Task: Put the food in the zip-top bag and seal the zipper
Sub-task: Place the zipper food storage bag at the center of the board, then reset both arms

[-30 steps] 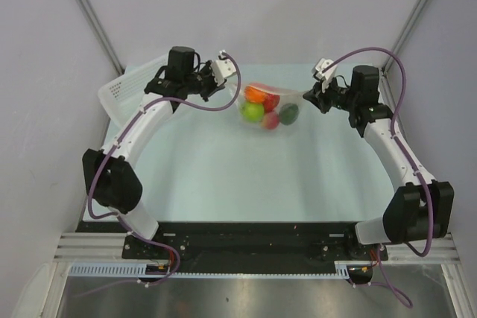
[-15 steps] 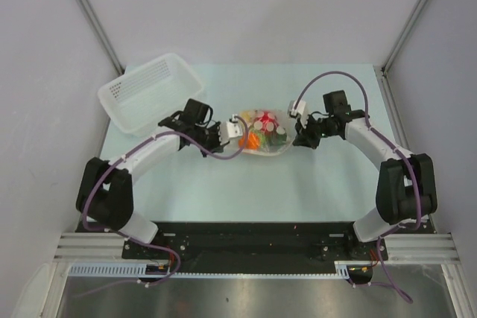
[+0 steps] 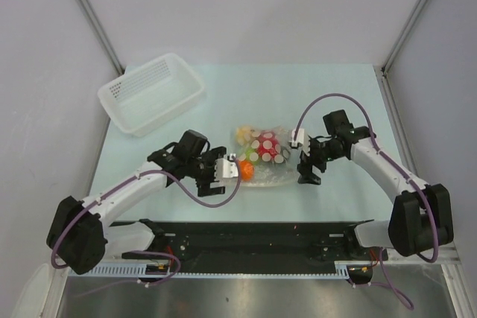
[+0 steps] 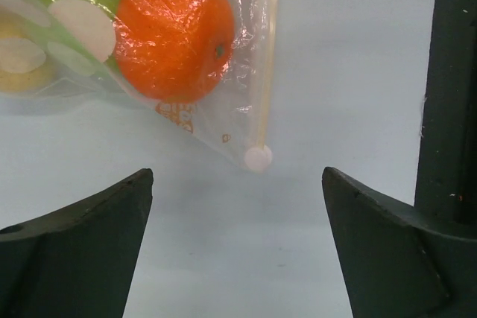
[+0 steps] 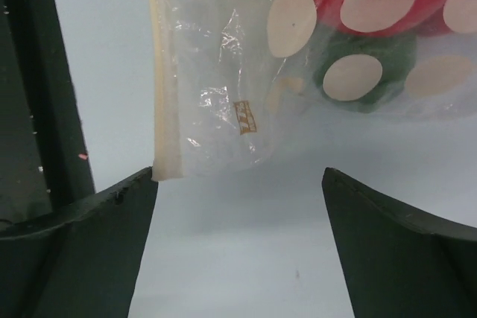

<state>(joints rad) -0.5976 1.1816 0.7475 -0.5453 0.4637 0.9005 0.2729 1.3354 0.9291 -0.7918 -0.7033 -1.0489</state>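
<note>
At the middle of the desk (image 3: 335,94), toward its near edge, the left end effector (image 3: 228,168) stands released, fingers spread and clear of the bag corner ahead. The right end effector (image 3: 304,164) is likewise released, one finger just beside the end of the zipper (image 5: 161,72). Between them the zip-top bag (image 3: 262,160) lies flat with the food (image 4: 173,35) inside. Each unit flanks one corner, probably to pinch the closure; whether it is sealed cannot be told. The basket (image 3: 149,94) occupies the far left corner.
</note>
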